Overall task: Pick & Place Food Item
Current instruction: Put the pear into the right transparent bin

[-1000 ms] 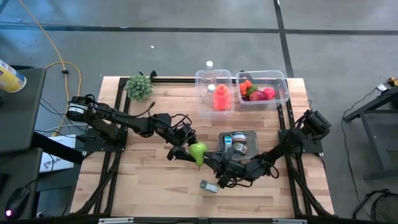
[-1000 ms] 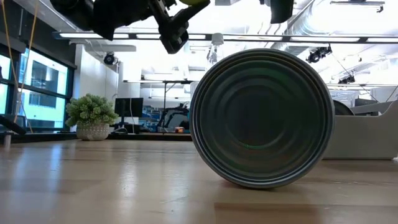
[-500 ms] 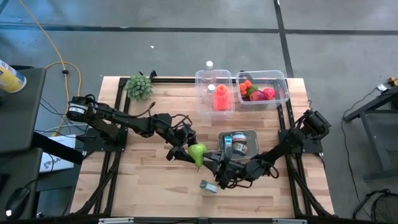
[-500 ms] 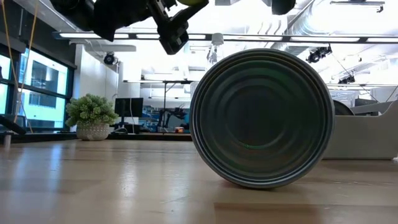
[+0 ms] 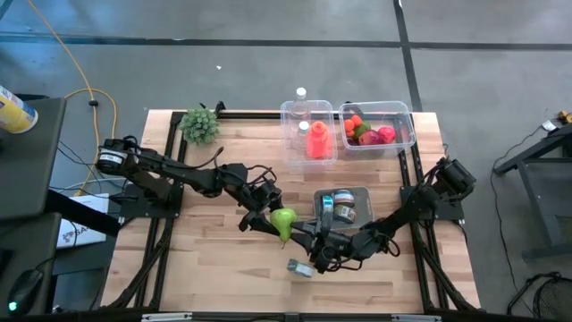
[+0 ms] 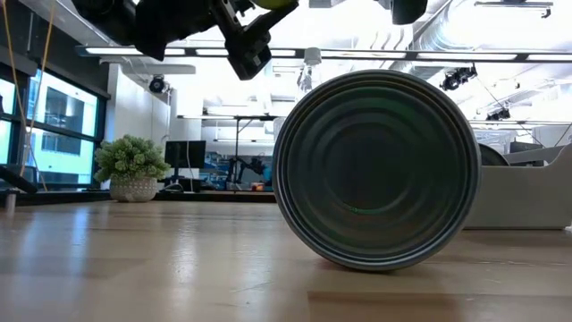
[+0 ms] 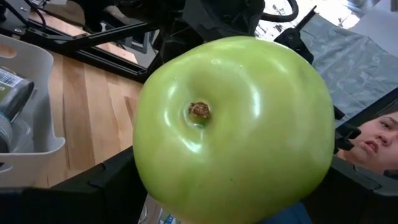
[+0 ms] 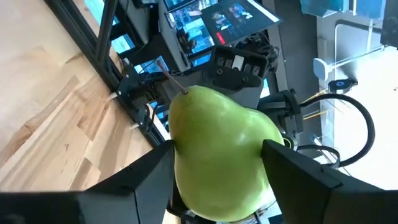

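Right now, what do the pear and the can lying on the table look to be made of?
Pear: glossy, even green skin with sharp highlights, likely plastic replica, though real fruit is possible. Can: metal, dull grey end with stamped concentric rings.

the high camera hangs above me and looks straight down on the whole table [image 5: 223, 268], my left arm on its left, my right on its right. the low camera sits at table-top height, close up against a can [image 6: 375, 170] lying on its side, facing the room behind. each wrist camera looks out between my own fingers, very near the green pear [image 7: 230, 124], which both share from opposite ends.
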